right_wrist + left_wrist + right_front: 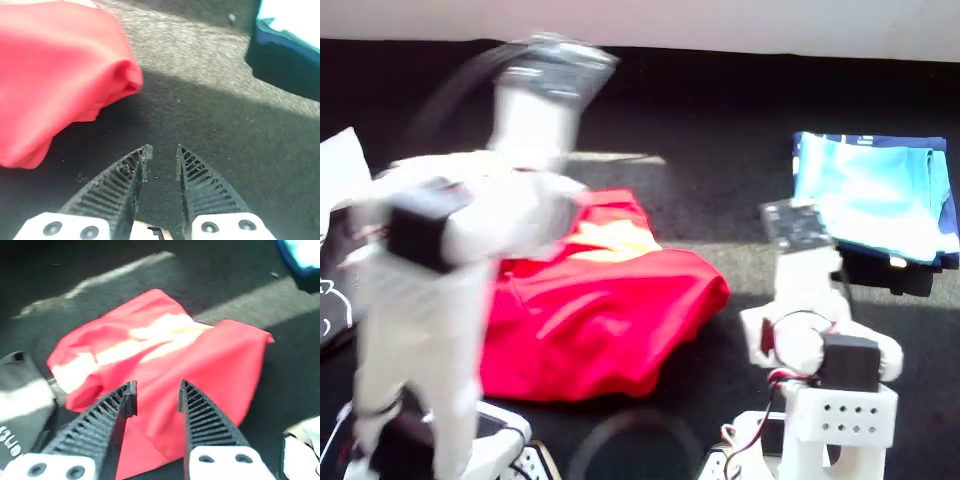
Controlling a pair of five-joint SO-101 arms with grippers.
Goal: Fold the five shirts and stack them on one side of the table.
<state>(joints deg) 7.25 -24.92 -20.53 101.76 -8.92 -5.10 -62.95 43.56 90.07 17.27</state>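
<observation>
**Red shirt half-folded, pile begun at upper right**

Nearest the arms' bases, the right gripper point(162, 152) is held low over the bare table point(720, 130), its jaws slightly parted with nothing between them. The left gripper point(156, 387) is poised above the red shirt point(610, 300), jaws apart and likewise empty. The red shirt is seen at the centre of the high view, doubled over loosely with a rounded, bunched edge (not yet a tidy fold, it is judged). A pale garment point(335, 170) is glimpsed at the left edge. Farthest, at the upper right, a stack of folded shirts point(875, 205) is laid: light blue on top, dark blue and something black beneath. The pile is borne directly by the table. Roughly half the work is judged done; how many shirts the stack holds cannot be told.
</observation>
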